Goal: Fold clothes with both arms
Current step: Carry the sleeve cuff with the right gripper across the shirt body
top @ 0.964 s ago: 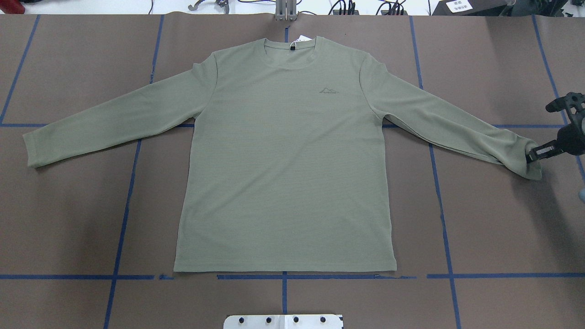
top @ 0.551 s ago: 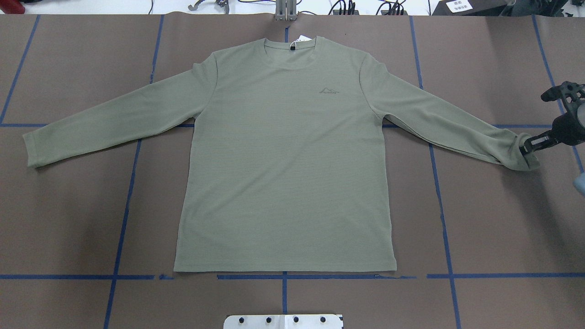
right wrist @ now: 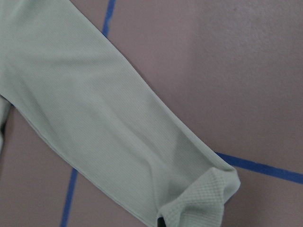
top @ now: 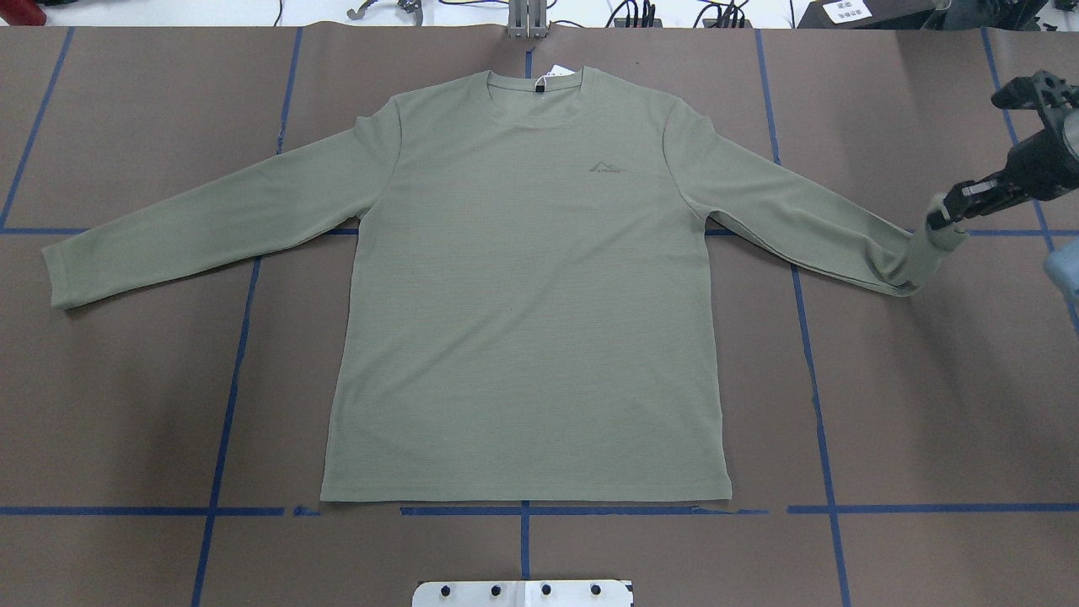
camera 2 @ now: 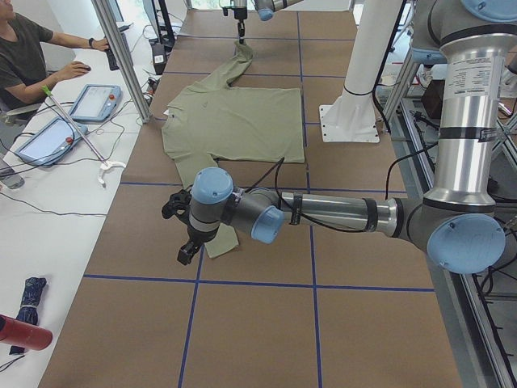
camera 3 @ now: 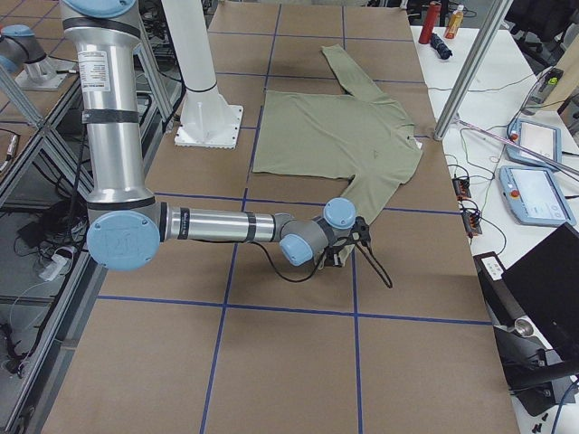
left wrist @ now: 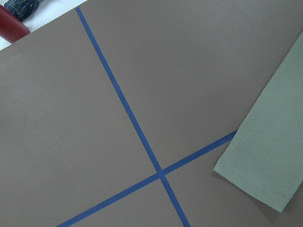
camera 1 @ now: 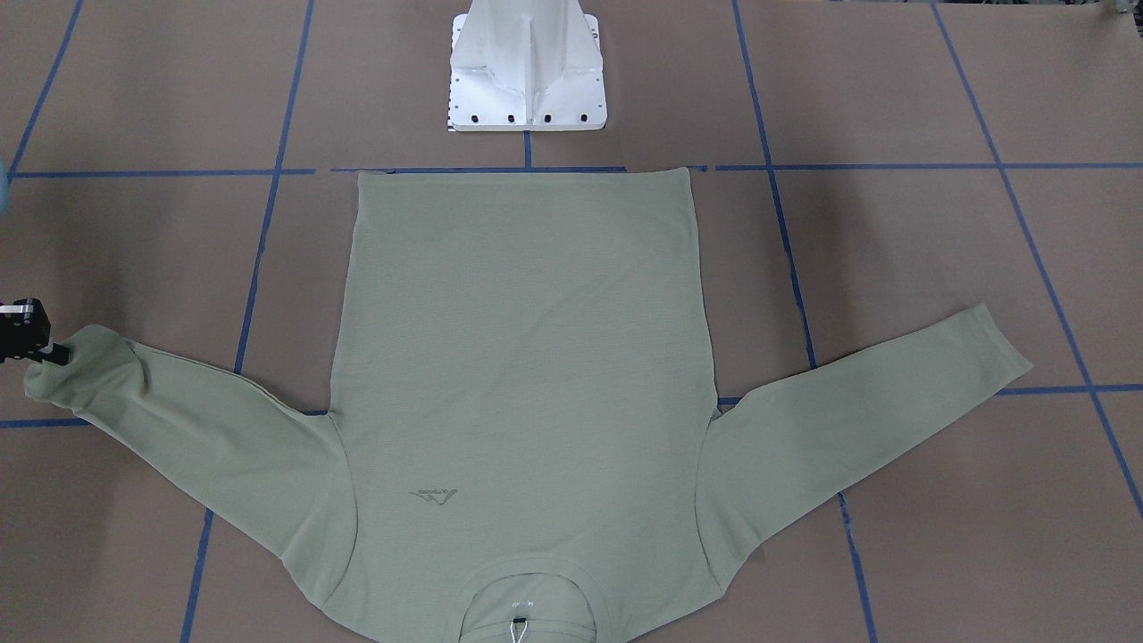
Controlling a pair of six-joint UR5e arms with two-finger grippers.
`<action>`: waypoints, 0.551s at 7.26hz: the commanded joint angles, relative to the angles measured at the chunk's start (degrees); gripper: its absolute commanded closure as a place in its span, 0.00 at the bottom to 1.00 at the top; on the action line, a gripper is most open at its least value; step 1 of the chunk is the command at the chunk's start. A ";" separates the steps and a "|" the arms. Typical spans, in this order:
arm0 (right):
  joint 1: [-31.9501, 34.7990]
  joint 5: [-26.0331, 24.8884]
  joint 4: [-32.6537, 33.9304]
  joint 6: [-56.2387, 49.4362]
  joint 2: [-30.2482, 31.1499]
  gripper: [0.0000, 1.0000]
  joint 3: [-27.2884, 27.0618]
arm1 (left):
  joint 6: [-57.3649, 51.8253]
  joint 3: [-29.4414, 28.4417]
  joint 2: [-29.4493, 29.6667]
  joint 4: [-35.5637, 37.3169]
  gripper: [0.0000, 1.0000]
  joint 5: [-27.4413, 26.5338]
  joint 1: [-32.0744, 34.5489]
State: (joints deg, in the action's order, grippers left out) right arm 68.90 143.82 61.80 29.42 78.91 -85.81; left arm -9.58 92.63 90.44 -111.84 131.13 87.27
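The pale sage-green shirt (top: 523, 287) lies flat, front up, with its collar (top: 535, 84) at the far edge and both sleeves spread. My right gripper (top: 948, 215) is shut on the cuff (top: 931, 244) of the sleeve on the overhead view's right and holds it raised off the table; the front-facing view shows that gripper (camera 1: 40, 348) at its left edge. The other sleeve's cuff (top: 63, 274) lies flat. My left gripper (camera 2: 187, 249) hovers just beyond that cuff (left wrist: 258, 175) and shows only in the exterior left view, so I cannot tell whether it is open or shut.
Brown paper with blue tape lines (top: 223, 421) covers the table. The white pedestal base (camera 1: 527, 71) stands near the shirt's hem. A person (camera 2: 24, 56) sits at a side desk with tablets (camera 2: 48, 137). A red bottle (camera 2: 24, 333) lies past the table's left end.
My right gripper has lifted the sleeve cuff and carried it towards the far edge and slightly inward, bending the sleeve's end upward. The rest of the shirt has not moved.
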 commanded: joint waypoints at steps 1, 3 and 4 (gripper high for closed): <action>-4.26 0.24 4.19 12.97 -11.44 1.00 -1.47 | 0.00 0.10 0.00 0.04 0.00 0.00 0.00; -10.86 -6.23 10.23 22.93 -25.31 1.00 0.54 | 0.09 -0.16 0.52 0.13 0.00 0.00 0.00; -13.59 -8.62 12.70 25.58 -36.09 1.00 8.39 | 1.22 -0.08 0.53 0.13 0.00 -0.08 0.00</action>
State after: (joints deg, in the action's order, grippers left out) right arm 59.07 138.67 70.96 50.53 54.85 -84.12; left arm -9.25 92.55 90.82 -111.74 131.12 87.27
